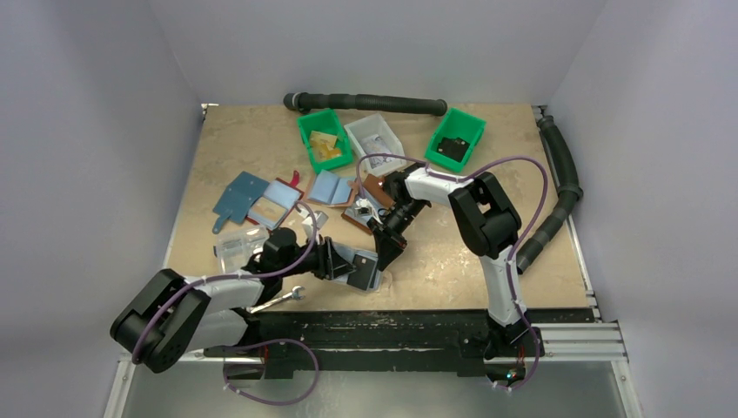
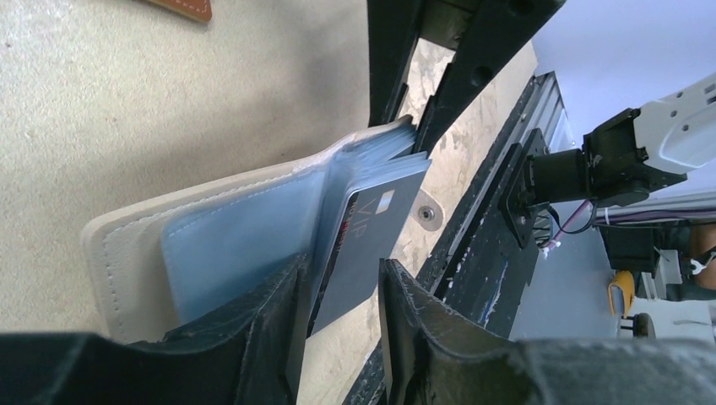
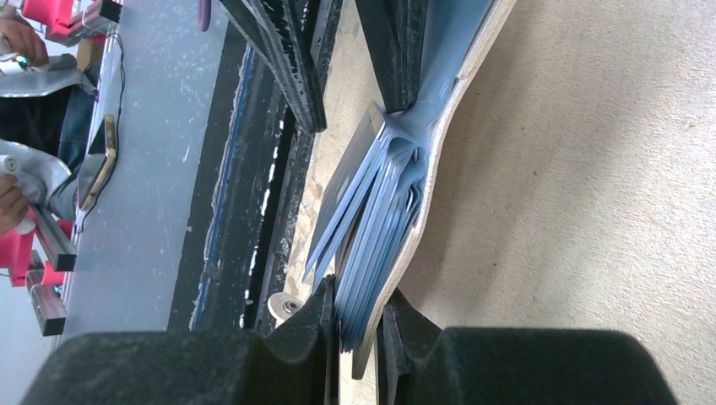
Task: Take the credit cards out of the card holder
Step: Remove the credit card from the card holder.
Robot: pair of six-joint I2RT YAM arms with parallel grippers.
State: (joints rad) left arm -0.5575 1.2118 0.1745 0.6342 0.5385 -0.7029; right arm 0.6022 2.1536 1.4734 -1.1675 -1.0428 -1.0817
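Near the front edge of the table (image 1: 244,139), the left gripper (image 2: 340,283) straddles the dark grey card (image 2: 371,219), jaws slightly apart and seemingly not pinching. The card holder (image 2: 114,253) fans open, its far edge clamped by the right gripper (image 3: 359,297). Extraction is just beginning. The next move calls for closing on the card and pulling it straight out.

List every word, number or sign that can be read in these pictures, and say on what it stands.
"VIP": on the dark grey card, which sits in the card holder.
The red print along that card's edge is too blurred to read.
No other text can be read in any view.
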